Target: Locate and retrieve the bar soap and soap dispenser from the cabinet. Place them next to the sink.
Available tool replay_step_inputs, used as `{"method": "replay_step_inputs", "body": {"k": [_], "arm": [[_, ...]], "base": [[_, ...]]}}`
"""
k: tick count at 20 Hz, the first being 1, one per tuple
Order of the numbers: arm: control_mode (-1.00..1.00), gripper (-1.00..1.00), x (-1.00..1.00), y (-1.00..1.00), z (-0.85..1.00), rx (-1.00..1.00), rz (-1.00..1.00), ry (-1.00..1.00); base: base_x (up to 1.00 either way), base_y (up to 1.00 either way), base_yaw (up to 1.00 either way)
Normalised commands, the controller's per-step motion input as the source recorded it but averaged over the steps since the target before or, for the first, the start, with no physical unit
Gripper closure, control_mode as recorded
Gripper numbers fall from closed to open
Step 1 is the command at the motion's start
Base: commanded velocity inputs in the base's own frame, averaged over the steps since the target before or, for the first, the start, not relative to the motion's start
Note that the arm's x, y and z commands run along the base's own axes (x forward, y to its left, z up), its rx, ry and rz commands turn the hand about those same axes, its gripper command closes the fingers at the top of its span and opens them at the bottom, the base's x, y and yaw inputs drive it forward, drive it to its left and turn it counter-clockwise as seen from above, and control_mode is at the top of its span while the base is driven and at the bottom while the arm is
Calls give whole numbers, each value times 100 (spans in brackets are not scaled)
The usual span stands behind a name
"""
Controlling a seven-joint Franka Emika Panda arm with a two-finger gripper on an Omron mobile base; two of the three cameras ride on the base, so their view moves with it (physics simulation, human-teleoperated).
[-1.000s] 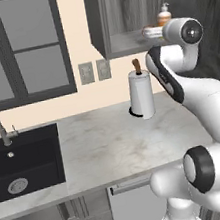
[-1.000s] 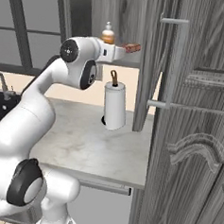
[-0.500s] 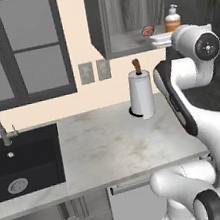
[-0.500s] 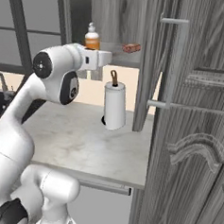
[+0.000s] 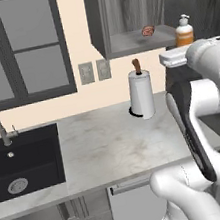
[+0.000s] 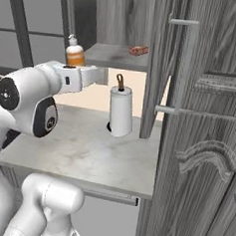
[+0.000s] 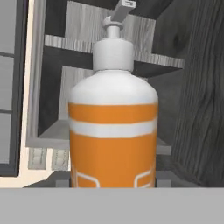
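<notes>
The big white robot arm (image 5: 199,117) stands up tall at the right side of the left base picture. It bends at the top, and its hand reaches sideways at the height of the shelf. In the right base picture the arm is on the left and its hand sticks out toward the middle.

The small orange bottle with a white band and a white pump top (image 7: 113,127) sits right in front of the hand camera, standing straight up. In the left base picture the orange bottle (image 5: 184,31) is at the upper right, just above the hand. In the right base picture it (image 6: 74,52) is at the upper left, on top of the hand. The fingers are squeezing it.

The little reddish-pink block of soap (image 5: 147,30) lies on the grey shelf of the dark grey wood cabinet (image 5: 116,14), near the top middle. The black sink with a metal tap (image 5: 20,165) is at the left. A tall white paper roll with a brown knob (image 5: 141,94) stands on the pale marble counter (image 5: 98,149).
</notes>
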Motion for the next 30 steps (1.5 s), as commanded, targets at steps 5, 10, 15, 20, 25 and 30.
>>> {"method": "replay_step_inputs", "body": {"k": [5,10,15,20,25,30], "arm": [[-100,100,-100,18,-6,-5,7,5],[-100,100,-100,32,-23,-5,10,9],[-100,100,-95,38,-32,-3,12,8],[-100,100,-69,56,-43,0,13,7],[-100,100,-44,65,-53,0,16,6],[-100,100,14,71,-52,0,23,13]], "base": [[0,0,0],[0,0,0],[0,0,0],[0,0,0],[0,0,0],[0,0,0]]}}
